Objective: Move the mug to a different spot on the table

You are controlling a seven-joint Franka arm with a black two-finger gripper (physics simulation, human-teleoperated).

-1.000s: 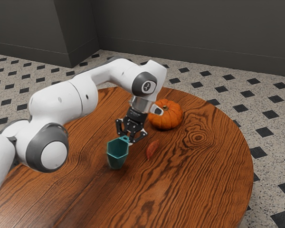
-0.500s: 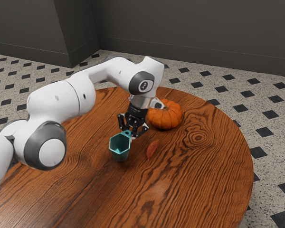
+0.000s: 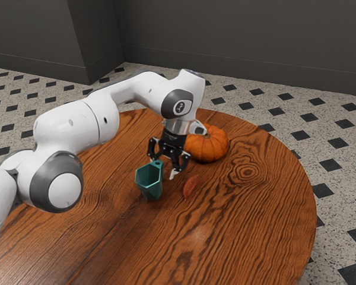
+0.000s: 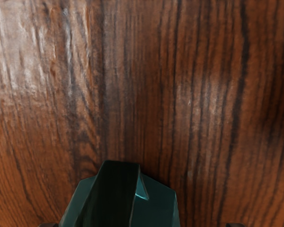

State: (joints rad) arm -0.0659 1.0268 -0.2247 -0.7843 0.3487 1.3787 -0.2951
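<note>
**A:** Right, biggest thing first: the round wooden worktop (image 3: 243, 237), with the white arm (image 3: 77, 127) sweeping in from the exterior view's left and bending down over the middle of it.

**B:** And the orange pumpkin (image 3: 209, 145) sits just behind the hand, apart from the action. Where's the mug?

**A:** The teal mug (image 3: 149, 181) is down on the worktop, near the pumpkin and toward the exterior view's left of it. It looks a touch tilted, though I can't call that for certain.

**B:** Are the jaws on it?

**A:** No. They stand spread apart and released, holding nothing. This is the relation that matters: the mug lies just below them and off toward the exterior view's left. One finger hangs right by the rim and the other hangs out over bare wood on the pumpkin side.

**B:** The wrist view agrees, with the mug (image 4: 120, 198) dark and close right under the hand and wood grain beyond it.

**A:** So the mug isn't centred between them. To my eye, any fresh grab means sliding toward the exterior view's left and dropping, so that one wall of the mug sits between the fingers. If this spot will do, a straight lift clears it.

**B:** The smallest item is a little red leaf (image 3: 190, 186) on the wood just beside the open finger. A careless descent could clip it.
</note>
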